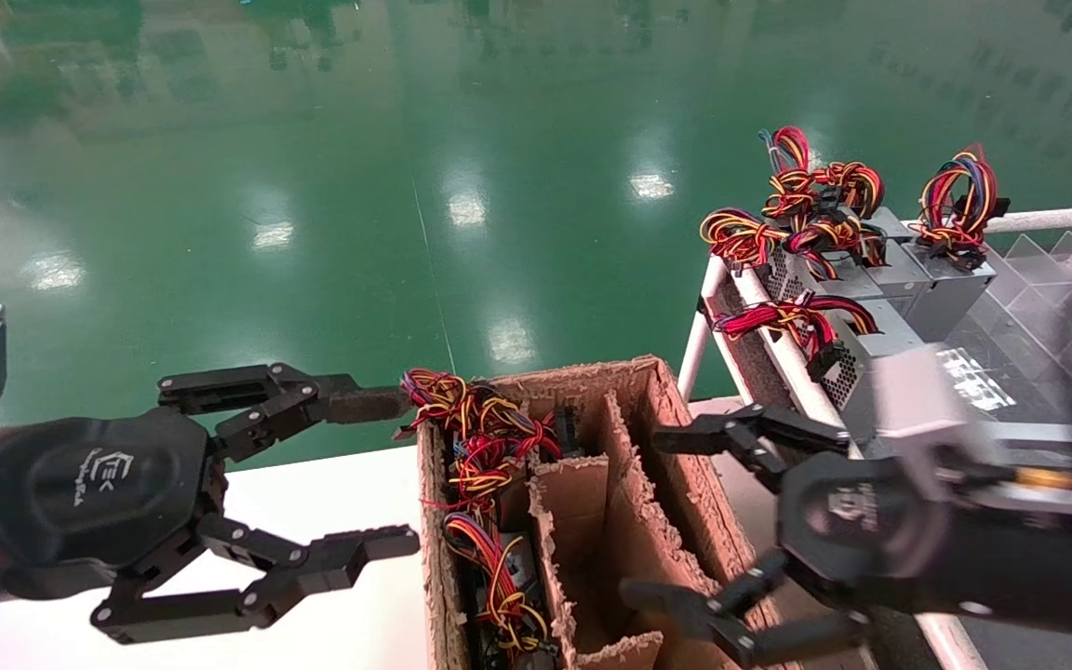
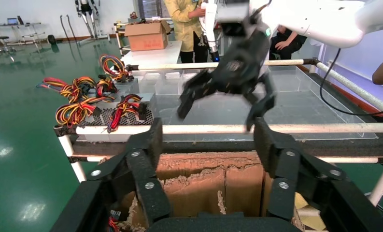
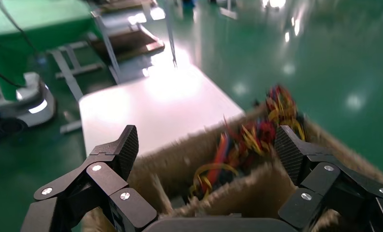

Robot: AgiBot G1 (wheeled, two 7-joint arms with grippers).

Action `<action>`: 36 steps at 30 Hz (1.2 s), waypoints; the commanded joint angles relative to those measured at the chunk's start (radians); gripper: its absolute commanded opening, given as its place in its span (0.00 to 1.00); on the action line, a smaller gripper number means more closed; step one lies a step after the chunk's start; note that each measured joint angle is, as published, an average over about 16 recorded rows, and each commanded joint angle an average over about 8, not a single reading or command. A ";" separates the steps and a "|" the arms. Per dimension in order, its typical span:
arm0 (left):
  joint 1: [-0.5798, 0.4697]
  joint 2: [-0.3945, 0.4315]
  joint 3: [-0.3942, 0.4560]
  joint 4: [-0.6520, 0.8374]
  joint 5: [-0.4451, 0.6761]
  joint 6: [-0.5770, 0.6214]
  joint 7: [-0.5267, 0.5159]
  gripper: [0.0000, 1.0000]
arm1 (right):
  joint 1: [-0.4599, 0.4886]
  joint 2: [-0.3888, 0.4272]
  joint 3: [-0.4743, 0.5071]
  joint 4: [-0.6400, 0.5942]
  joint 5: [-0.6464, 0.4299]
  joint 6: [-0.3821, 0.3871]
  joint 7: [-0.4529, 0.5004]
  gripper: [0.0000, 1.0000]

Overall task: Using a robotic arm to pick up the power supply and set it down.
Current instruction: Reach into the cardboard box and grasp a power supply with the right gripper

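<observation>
Apparently below right gripper (image 1: 648, 516) open jaws, power supply (image 1: 489, 521) boxed.

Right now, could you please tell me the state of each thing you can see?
Right tool: open, empty, over the cardboard box.
Left tool: open, empty, beside the box.
Cardboard box: open-topped, frayed dividers.
Power supply: in the box's left compartment, ungrasped.
Shelf supplies: resting, wires bundled.

glossy green floor (image 1: 313, 140) mirrors ceiling lights; a white counter (image 1: 313, 493) stands over it, with a white-railed rack (image 1: 1048, 220) just beside.
</observation>
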 commanded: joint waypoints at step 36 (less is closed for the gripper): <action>0.000 0.000 0.000 0.000 0.000 0.000 0.000 1.00 | 0.226 -0.478 -0.276 -0.499 -0.369 0.024 -0.054 0.00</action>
